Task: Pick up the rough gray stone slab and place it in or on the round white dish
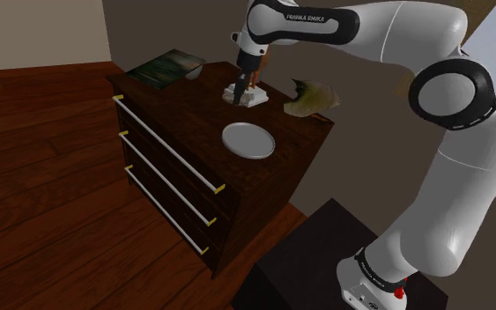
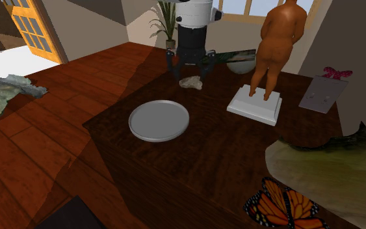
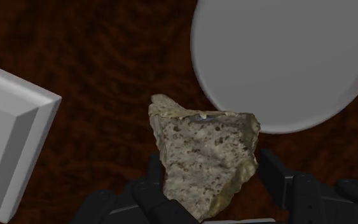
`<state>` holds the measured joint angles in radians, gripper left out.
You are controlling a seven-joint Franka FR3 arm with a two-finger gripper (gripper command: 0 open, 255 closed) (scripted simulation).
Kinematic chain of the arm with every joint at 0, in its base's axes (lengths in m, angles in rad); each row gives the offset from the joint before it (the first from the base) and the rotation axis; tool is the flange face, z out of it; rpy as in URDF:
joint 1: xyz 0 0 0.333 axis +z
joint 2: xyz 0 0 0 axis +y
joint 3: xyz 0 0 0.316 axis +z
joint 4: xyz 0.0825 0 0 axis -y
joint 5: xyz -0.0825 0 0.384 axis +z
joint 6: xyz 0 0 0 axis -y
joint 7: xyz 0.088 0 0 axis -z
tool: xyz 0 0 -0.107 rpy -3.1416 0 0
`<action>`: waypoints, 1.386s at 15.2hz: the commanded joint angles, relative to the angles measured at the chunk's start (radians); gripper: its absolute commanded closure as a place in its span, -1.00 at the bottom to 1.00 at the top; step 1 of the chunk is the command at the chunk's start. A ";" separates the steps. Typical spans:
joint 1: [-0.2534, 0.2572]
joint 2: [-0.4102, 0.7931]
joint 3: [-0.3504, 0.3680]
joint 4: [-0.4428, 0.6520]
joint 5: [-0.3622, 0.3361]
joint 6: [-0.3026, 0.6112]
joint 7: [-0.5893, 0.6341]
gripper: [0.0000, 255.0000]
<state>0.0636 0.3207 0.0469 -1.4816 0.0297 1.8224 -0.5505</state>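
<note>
The rough grey-tan stone slab [image 3: 203, 159] is held up above the dark wooden dresser top [image 1: 197, 106], close to the back edge, away from the drawer fronts. The black gripper [image 2: 191, 73] holds it from above. Its fingers [image 3: 279, 184] stand apart, one on each side of the stone [image 2: 190, 82], and the one in plain sight sits against the stone's flank. The round white dish [image 2: 158, 120] lies flat nearer the middle of the top, between the stone and the drawer-side edge, close to the stone but not touching it. On the stone's other side stands the white plinth [image 2: 255, 105] of an orange-brown figure [image 2: 275, 45], upright and apart from the stone. In the shoulder view the gripper [image 1: 241, 84] hangs right beside that plinth. A flat green-covered book [image 1: 166, 68] lies at one back corner and a greenish-yellow lump [image 1: 307, 99] at the other end. An orange butterfly [image 2: 285, 205] shows in the second exterior view's lower right.
</note>
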 commanded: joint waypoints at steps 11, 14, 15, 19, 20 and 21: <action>0.044 -0.390 0.039 -0.530 0.021 0.144 0.074 1.00; 0.044 -0.382 0.040 -0.561 0.021 0.183 0.073 1.00; 0.045 -0.378 0.040 -0.571 0.021 0.196 0.073 1.00; 0.045 -0.363 0.041 -0.608 0.021 0.249 0.071 1.00; 0.045 -0.358 0.041 -0.617 0.021 0.262 0.071 1.00; 0.045 -0.354 0.041 -0.626 0.021 0.275 0.071 1.00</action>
<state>0.1084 -0.0395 0.0872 -2.1017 0.0511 2.0854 -0.4798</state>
